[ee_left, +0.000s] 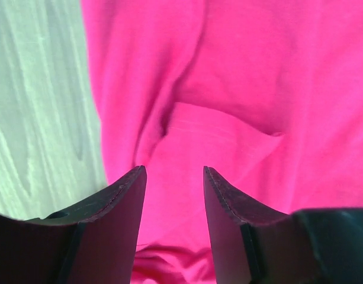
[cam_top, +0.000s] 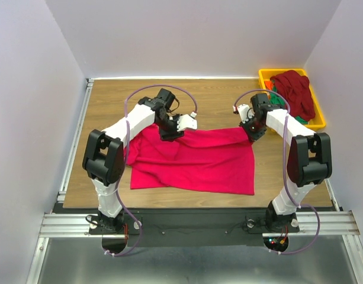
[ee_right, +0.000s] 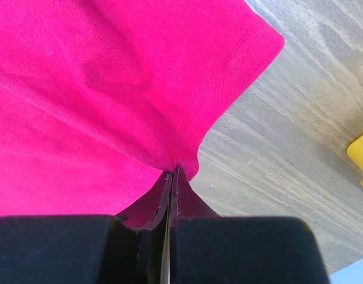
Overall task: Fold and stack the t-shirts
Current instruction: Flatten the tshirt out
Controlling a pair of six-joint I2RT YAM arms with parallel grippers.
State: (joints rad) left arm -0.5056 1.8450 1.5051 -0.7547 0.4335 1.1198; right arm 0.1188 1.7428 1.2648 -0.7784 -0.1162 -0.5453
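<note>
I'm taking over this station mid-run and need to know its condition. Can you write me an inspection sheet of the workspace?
Surface: wooden table, no spills seen.
Job's things: crimson-pink t-shirt spread at the middle, rumpled; maroon t-shirt heaped in the yellow tray over green cloth.
Clutter: nothing seen.
Grippers: left gripper has its fingers apart over the crimson-pink cloth; right gripper has its fingers shut on that shirt's edge.
Cables: purple cables loop above both arms.
Surroundings: pale walls on three sides; metal rail at the near edge.
</note>
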